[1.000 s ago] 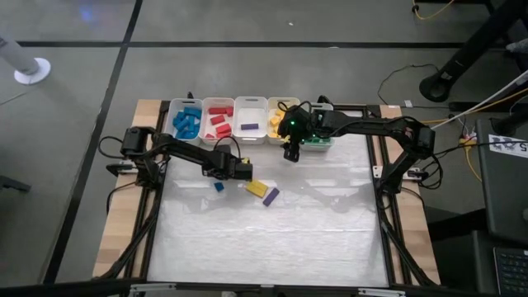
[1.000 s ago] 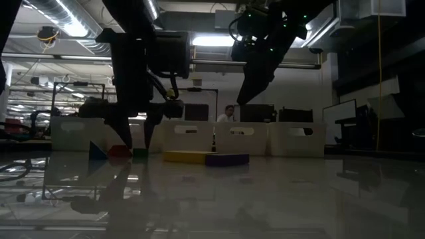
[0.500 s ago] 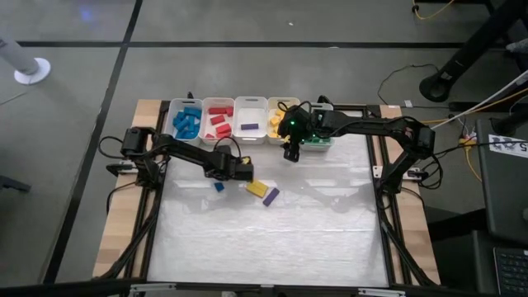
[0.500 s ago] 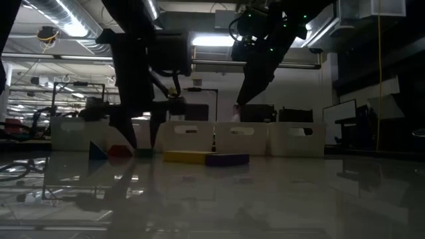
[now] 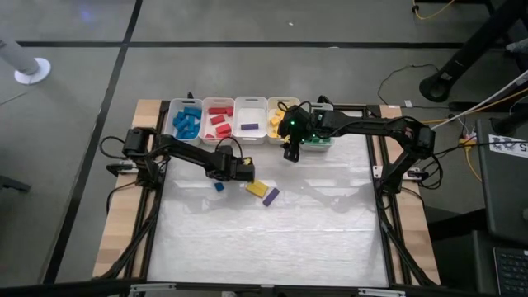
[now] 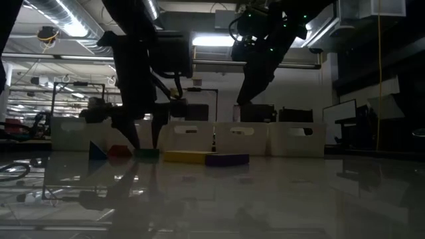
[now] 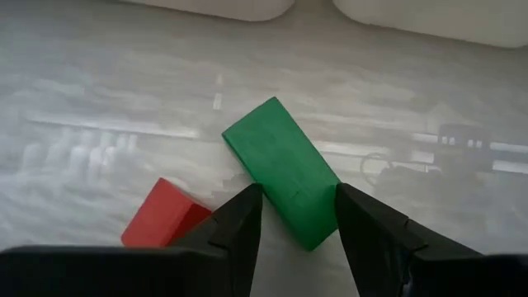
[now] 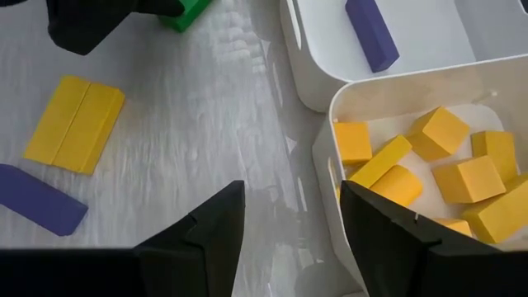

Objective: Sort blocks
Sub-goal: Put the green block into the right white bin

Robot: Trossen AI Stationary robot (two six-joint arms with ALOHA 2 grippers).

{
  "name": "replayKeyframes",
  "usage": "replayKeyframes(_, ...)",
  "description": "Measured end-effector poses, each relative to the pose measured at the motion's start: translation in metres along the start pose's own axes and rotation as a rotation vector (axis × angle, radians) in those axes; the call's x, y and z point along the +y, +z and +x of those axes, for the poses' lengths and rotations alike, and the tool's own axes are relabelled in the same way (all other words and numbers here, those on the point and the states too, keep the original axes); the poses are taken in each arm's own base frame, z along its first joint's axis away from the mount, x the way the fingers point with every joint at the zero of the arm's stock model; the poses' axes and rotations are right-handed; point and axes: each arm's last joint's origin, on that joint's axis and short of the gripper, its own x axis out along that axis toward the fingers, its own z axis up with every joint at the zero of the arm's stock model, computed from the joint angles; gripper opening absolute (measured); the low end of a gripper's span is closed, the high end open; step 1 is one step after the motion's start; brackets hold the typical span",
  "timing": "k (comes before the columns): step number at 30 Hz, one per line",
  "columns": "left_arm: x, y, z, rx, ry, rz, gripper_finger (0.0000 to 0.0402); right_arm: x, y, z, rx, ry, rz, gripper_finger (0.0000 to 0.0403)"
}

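My left gripper is open and low over the table. Its fingers stand on either side of the near end of a green bar block, which lies flat. A red block lies just beside it. In the high view this gripper is near a blue block, a yellow block and a purple block, all loose on the table. My right gripper is open and empty, hanging above the table beside the bin of yellow blocks.
Five white bins stand in a row along the far edge: blue, red, one with a purple block, yellow, and a green one partly under the right arm. The white table surface stretches toward the near edge.
My left gripper has shifted slightly toward the table's right, so its open fingers now stand around the green block. The right arm has kept still and no block has moved.
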Motion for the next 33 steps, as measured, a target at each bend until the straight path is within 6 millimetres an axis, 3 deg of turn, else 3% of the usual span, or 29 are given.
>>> replayKeyframes(10,0.006,0.0,0.0,0.001,0.053,0.138,0.0143,0.0,0.0,0.0,0.003,0.0,0.0,0.02)
replayKeyframes(25,0.013,-0.003,-0.018,0.135,0.051,0.167,0.0143,0.0,0.0,0.0,0.003,0.0,-0.001,0.02)
replayKeyframes(33,0.014,-0.009,-0.022,0.14,0.046,0.1,0.0143,0.0,0.0,0.0,0.002,0.0,-0.003,0.02)
